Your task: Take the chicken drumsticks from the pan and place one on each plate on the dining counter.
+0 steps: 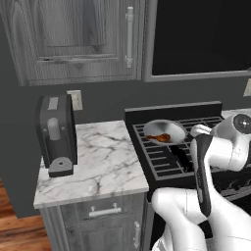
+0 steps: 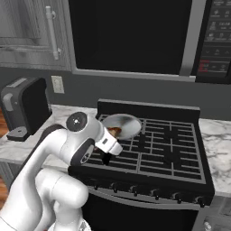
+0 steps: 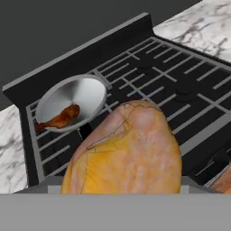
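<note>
In the hand view, a large golden drumstick (image 3: 128,153) looms at six o'clock, right up against the camera, so I judge the gripper (image 2: 106,158) is clamped on it; the finger tips themselves are hidden behind the meat. The second drumstick (image 3: 61,118) lies in the pan (image 3: 85,92) at about ten o'clock from the held one, on the stove (image 3: 180,76)'s rear burner. In the left base view the pan (image 1: 172,128) sits at nine o'clock from the gripper, with reddish meat (image 1: 159,138) inside. One piece appears lifted out, the other not yet taken. No plates or dining counter are in sight, so both placements remain, and the base likely must drive first.
</note>
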### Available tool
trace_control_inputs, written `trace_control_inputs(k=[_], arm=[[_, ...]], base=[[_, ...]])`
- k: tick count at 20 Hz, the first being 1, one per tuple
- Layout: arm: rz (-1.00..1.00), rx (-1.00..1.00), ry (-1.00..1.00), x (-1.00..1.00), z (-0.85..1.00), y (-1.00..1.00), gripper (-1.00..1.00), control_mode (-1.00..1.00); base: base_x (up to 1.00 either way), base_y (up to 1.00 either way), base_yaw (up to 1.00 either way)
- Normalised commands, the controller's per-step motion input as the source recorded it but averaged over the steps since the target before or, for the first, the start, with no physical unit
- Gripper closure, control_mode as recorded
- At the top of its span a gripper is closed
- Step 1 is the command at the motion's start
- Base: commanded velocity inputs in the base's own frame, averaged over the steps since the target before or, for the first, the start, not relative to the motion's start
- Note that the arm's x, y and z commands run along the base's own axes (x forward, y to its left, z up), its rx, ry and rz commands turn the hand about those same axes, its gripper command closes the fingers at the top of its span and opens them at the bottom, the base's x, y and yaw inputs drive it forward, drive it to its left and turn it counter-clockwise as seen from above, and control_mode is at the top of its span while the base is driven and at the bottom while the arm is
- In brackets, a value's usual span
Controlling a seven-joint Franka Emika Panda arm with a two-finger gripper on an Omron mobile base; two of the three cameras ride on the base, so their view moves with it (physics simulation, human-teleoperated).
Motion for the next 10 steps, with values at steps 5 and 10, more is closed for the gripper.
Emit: trace_control_inputs(k=[5,10], arm=[[0.12,0.0,0.02,-0.55,0.33,0.13,1.0,-1.0],[0.12,0.0,0.14,-0.14,0.45,0.14,1.0,-1.0]], base=[[0.0,0.0,0.0],[0.0,0.0,0.0]])
